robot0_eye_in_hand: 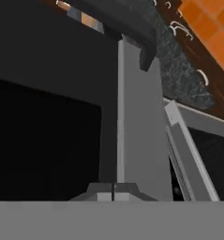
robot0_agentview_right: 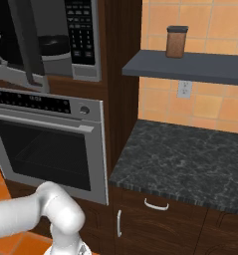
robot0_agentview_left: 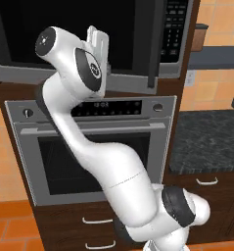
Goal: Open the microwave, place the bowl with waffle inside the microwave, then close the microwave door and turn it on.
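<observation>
a: pushing or pulling, which is it right now?

b: pushing, i think. the gripper point(robot0_eye_in_hand: 113, 190) has its two tips pressed together with nothing between them, and it sits right up against the grey edge of the door point(robot0_agentview_left: 128, 34). the microwave point(robot0_agentview_left: 175, 34) is built into the tall cabinet just above the oven point(robot0_agentview_left: 89, 162).

a: so how would you run this step?

b: i judge the door is ajar, with the handle point(robot0_agentview_right: 30, 45) side swung out. i'd keep the closed tips flat on the frame and follow the door's arc around its hinge. a straight shove could let the tips slide off the edge. i'd also go slowly, because the elbow hangs in front of the oven.

a: where's the bowl?

b: i can't say for sure. through the gap the right base view shows a dark round shape point(robot0_agentview_right: 53, 46) inside the cavity. it could be the bowl or only the turntable, and i see no waffle colour.

a: do the other cameras help?

b: the left base view looks at the door nearly head on, so the gap hardly reads, and the arm covers part of the glass. the right base view also shows the keypad point(robot0_agentview_right: 79, 30) clearly, which i'll need for the start button. the hand view is the one that shows the contact itself.
</observation>
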Motion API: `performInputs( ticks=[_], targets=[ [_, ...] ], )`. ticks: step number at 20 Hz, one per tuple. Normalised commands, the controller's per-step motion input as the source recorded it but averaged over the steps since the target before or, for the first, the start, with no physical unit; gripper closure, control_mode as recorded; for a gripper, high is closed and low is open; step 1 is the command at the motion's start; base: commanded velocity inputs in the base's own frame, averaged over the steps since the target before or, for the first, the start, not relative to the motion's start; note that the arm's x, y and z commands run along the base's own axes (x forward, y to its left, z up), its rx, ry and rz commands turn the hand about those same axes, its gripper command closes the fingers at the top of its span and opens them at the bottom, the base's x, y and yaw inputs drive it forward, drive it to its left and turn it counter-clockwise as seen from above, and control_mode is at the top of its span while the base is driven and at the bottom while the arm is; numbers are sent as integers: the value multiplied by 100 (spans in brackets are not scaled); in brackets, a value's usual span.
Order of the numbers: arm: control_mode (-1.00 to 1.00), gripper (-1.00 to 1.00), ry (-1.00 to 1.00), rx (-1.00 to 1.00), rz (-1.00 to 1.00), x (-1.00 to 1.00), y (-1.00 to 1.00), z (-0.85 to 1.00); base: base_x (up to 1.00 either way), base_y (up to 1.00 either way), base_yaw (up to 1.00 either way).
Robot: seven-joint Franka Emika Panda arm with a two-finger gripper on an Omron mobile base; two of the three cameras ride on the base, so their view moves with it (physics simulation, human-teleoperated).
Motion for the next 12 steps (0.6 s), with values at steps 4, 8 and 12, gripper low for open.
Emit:
performInputs(
  ticks=[4,8,12],
  targets=[
    [-100,100,6,19,34,100,-81,-3,0,0,0],
    [-100,100,11,8,36,100,-51,-29,0,0,0],
    [-100,100,10,1,37,100,-36,-47,0,0,0]
  ],
)
